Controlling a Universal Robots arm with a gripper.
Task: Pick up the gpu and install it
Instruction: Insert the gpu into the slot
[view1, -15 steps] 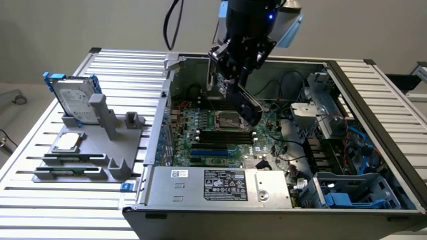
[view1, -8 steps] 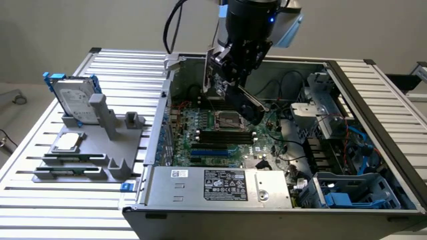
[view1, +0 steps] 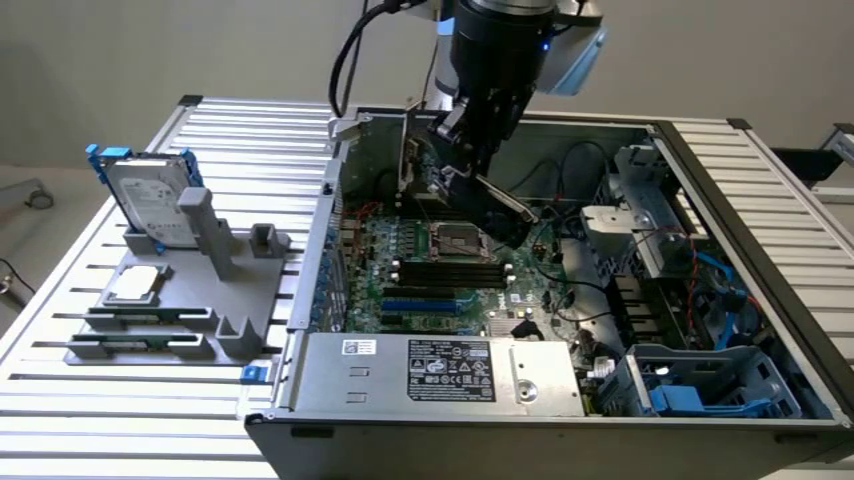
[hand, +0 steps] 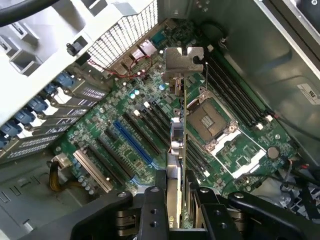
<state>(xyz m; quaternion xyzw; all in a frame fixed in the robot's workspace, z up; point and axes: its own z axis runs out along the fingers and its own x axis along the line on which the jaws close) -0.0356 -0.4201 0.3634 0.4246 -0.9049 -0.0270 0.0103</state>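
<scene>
Overhead, the pincer (hand: 179, 202) clamps the gpu (hand: 177, 142), seen edge-on, faces hidden, above the motherboard (hand: 125, 122).

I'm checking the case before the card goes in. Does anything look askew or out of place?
Only the gpu: the gripper holds it at a slant above the motherboard, apparently in no slot. The CPU socket sits bare, without a cooler. Nothing else looks damaged or loose.
</scene>
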